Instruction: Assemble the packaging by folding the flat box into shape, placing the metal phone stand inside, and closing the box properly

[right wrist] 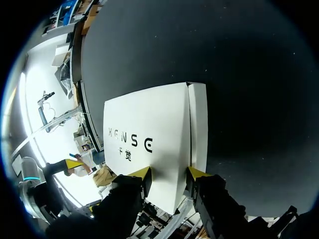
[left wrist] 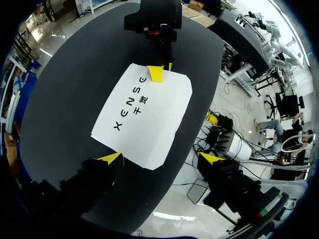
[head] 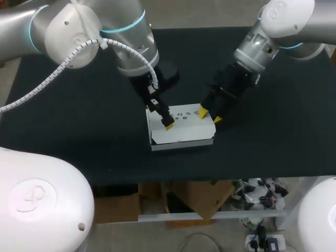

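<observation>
A dark table [head: 79,105] lies under me, and at its middle, near the front edge, sits the white box [head: 181,131], folded into shape with its lid down and black lettering on top. My left gripper [left wrist: 159,158] hangs over the box's left part, fingers spread wide, one yellow tip at its near edge. My right gripper [head: 210,115] is at the box's right end, fingers apart, tips against the lid's edge.

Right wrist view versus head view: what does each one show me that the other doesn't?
Only the right wrist view: the seam between the top panel and narrow side strip of the box. Only the head view: the left gripper over the box's top, and its front wall. Both: the white box on the dark table, the right gripper at its edge.
</observation>
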Robot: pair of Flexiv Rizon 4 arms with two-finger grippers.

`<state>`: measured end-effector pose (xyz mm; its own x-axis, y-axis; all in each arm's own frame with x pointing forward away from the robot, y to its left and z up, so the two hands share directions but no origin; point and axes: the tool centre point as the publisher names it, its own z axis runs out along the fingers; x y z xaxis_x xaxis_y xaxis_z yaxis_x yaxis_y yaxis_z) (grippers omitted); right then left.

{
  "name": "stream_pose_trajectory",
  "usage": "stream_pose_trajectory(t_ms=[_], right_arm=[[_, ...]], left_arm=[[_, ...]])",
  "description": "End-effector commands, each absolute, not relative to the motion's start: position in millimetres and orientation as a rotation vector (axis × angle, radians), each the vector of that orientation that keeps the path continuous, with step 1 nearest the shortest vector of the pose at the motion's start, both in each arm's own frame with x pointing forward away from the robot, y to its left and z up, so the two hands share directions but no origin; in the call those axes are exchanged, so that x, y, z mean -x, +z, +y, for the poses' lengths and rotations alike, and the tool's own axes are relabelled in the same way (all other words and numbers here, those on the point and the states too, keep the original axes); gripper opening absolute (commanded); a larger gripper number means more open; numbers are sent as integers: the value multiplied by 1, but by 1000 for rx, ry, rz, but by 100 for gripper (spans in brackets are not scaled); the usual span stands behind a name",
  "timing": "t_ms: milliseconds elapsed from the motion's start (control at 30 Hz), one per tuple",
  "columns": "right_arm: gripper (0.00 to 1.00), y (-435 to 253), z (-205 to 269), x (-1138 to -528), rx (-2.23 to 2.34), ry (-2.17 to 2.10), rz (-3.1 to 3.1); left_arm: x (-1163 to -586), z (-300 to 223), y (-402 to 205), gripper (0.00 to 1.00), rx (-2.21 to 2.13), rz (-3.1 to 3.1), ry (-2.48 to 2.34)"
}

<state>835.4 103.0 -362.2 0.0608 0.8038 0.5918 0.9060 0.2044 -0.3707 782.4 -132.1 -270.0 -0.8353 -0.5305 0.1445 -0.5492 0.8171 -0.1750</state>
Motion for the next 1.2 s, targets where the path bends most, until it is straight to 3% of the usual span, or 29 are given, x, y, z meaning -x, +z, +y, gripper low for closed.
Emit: stream_pose_trajectory(t_ms=[33,1200], right_arm=[[47,-363,103,-835,1606,-178,-1748],[46,-363,103,-835,1606,-178,-1748]], left_arm=[[-782,-134,-269,100,-870,-2914,311],[-783,-137,-311,100,-494,-3231,259]])
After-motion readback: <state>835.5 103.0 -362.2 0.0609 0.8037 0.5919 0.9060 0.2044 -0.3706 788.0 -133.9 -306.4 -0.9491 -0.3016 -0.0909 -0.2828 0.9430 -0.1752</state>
